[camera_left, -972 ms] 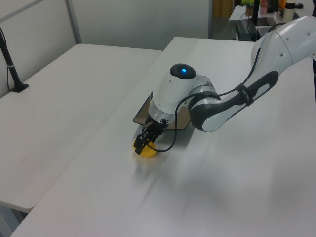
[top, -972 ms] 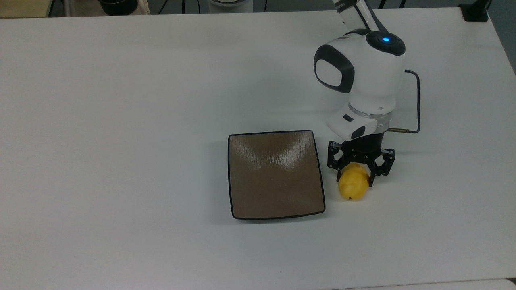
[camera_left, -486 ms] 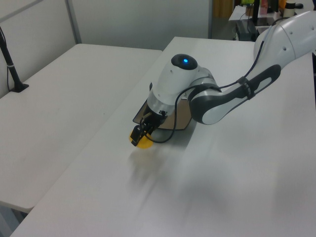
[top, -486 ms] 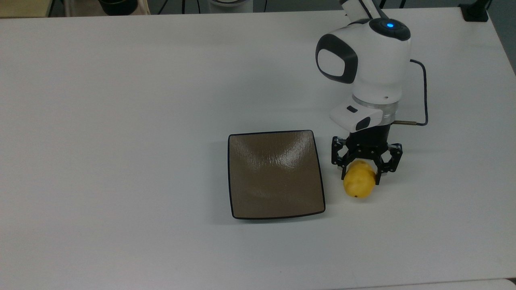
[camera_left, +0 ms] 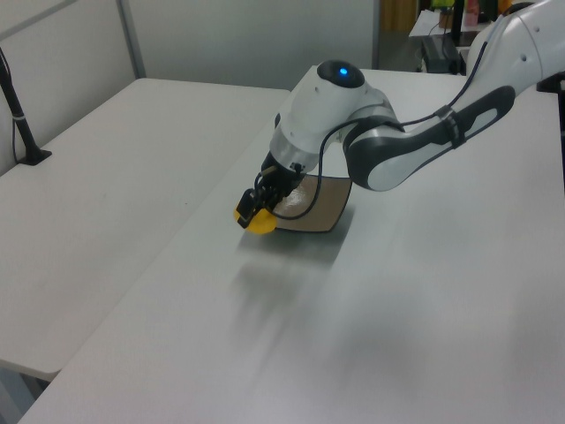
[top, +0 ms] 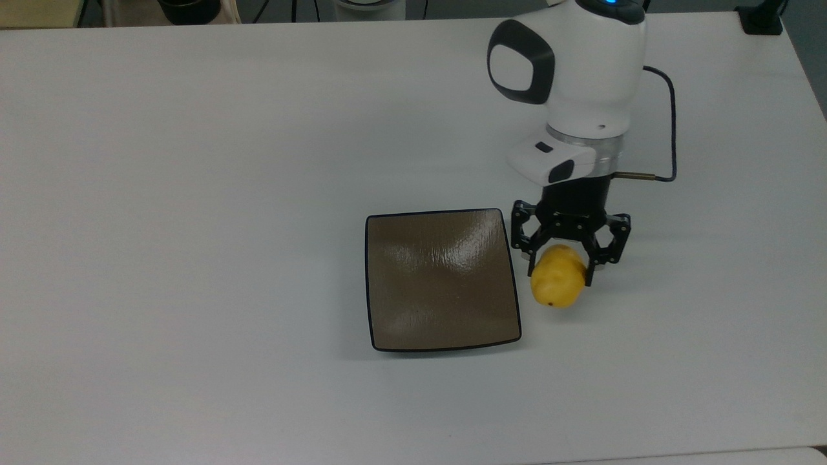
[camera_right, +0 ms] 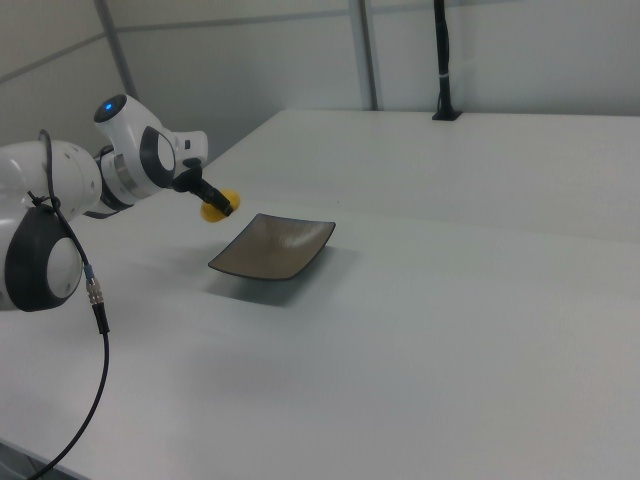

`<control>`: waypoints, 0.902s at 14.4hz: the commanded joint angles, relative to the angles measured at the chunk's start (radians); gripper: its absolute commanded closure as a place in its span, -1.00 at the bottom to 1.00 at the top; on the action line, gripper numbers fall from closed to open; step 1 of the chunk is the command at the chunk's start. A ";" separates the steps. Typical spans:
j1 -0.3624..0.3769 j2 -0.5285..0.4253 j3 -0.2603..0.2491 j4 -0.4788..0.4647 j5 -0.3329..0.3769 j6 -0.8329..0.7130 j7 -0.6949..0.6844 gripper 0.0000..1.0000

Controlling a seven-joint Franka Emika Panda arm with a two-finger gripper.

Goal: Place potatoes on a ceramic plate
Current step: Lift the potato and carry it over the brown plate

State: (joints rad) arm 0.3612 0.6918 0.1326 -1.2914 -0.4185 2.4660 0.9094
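Observation:
The yellow potato (top: pixel 557 283) hangs above the white table, just off the right edge of the ceramic plate (top: pixel 441 279) in the top view. My gripper (top: pixel 561 266) is shut on the potato, its black fingers clamping the potato's upper half. In the left view the potato (camera_left: pixel 256 221) is held clear of the table in front of the brown plate (camera_left: pixel 320 205), under the gripper (camera_left: pixel 253 210). The right view has the potato (camera_right: pixel 213 210) and gripper (camera_right: pixel 221 207) raised to the left of the plate (camera_right: pixel 273 247). The plate holds nothing.
The white table (top: pixel 194 194) stretches wide around the plate. A thin black cable (top: pixel 669 116) loops off the arm's wrist. A black post base (top: pixel 761 19) stands at the top view's far right corner; a second table (camera_left: pixel 97 194) lies on the left view's left.
The gripper has lifted the potato off the table and carried it a little toward the plate, leftward in the top view. The arm's wrist has risen.

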 commanded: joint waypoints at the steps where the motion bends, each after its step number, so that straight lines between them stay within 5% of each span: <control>1: -0.039 -0.155 -0.001 -0.190 -0.002 0.001 -0.027 0.16; 6: -0.082 -0.144 -0.011 -0.217 -0.006 0.004 -0.062 0.13; 8: -0.096 -0.118 -0.018 -0.215 -0.008 0.007 -0.067 -0.11; 9: -0.102 -0.110 -0.018 -0.215 -0.009 0.007 -0.069 -0.39; 10: -0.104 -0.107 -0.018 -0.213 -0.009 0.007 -0.067 -0.87; 13: -0.102 -0.110 -0.018 -0.206 -0.008 0.002 -0.067 -1.00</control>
State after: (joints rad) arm 0.2522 0.5995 0.1211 -1.4838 -0.4186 2.4659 0.8537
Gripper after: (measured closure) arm 0.004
